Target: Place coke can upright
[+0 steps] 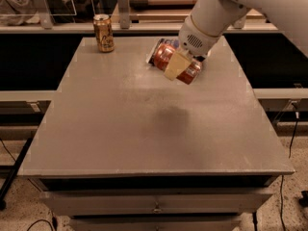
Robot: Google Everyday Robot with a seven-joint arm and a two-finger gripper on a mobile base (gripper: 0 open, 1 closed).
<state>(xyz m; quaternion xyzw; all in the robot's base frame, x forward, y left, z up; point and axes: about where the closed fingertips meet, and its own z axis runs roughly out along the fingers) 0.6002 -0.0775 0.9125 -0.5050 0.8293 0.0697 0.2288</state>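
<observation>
Coke can [165, 56] sideways in firm grip of the tool [177, 66], aloft over the table [144, 134].

Probably a robotics lab or test bay: a bare grey counter [120, 129] with drawers [154, 202] beneath, and loose cables [289, 150] trailing down at the lower right of the frame. A white arm's pincer [179, 66] hangs in the upper middle, clamped on the coke can [163, 56].

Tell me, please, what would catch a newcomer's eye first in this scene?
The big white arm reaching in from the upper right, its claw shut on the red coke can, held sideways above the far half of the grey table. Next, the gold-brown can standing upright at its far left corner.
</observation>
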